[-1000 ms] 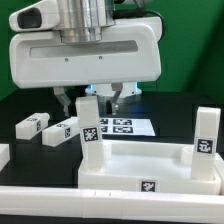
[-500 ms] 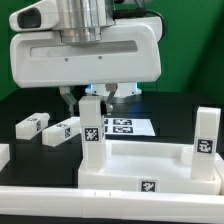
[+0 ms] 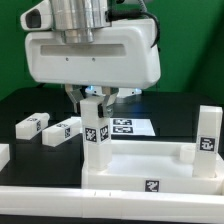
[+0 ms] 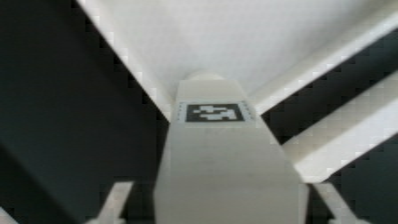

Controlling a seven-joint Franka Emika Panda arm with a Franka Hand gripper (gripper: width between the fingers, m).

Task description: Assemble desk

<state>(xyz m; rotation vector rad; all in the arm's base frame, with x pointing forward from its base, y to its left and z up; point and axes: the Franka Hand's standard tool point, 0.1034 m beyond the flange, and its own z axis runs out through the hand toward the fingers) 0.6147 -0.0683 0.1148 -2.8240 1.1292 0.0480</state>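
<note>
The top [image 3: 110,175], a stiff and light-looking plastic tray, lies rim-up nearest the exterior camera. A leg [image 3: 94,140] stands upright at its corner on the exterior view's left; it looks rigid, smooth and probably slippery, so it is best pinched across its flat sides high up. The gripper [image 3: 91,100] grips it there, jaws partly closed.

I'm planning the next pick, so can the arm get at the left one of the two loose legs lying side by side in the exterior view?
Probably not yet: the tool looks closed on the upright leg at the desk top's corner. Nothing covers that loose leg otherwise.
</note>
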